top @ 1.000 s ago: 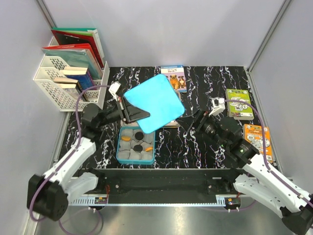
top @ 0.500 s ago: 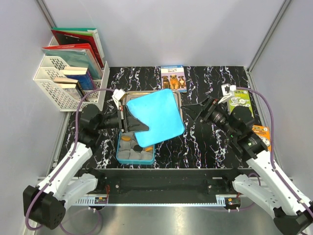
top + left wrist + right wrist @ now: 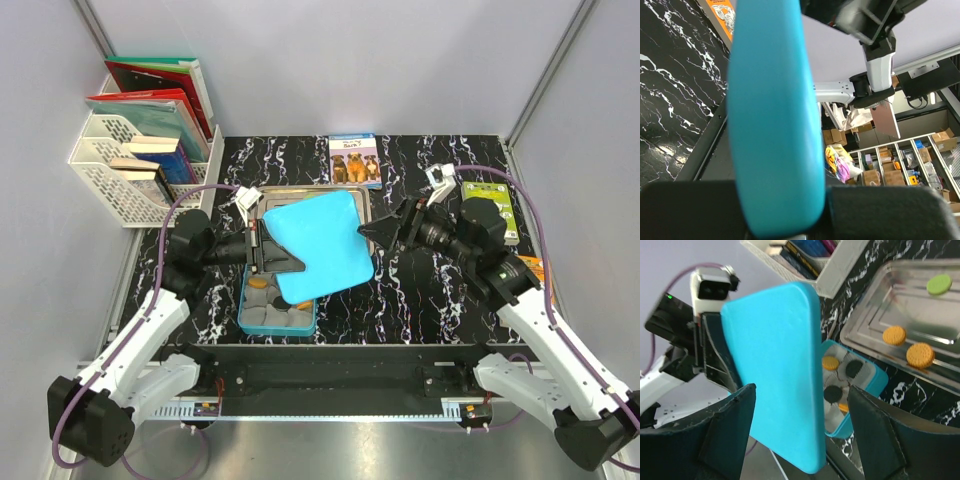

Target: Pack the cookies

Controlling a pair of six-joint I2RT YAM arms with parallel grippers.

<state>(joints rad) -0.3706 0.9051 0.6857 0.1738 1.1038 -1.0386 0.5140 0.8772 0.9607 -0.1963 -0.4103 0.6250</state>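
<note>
Cookies [image 3: 895, 334] partly on tray [image 3: 910, 305], partly in box [image 3: 876, 372]

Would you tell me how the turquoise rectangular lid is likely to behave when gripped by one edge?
Probably stiff: the flat turquoise rectangular lid shows no sag though the left claw pinches only one edge. Likely light, since that pinch holds it tilted aloft. Its smooth, rounded edge might slip or pivot.

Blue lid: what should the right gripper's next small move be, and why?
Probably close the right gripper on the lid's free edge: the left gripper pinches the opposite edge, holding it tilted above the box, and the lid sits between the open right fingers.
</note>
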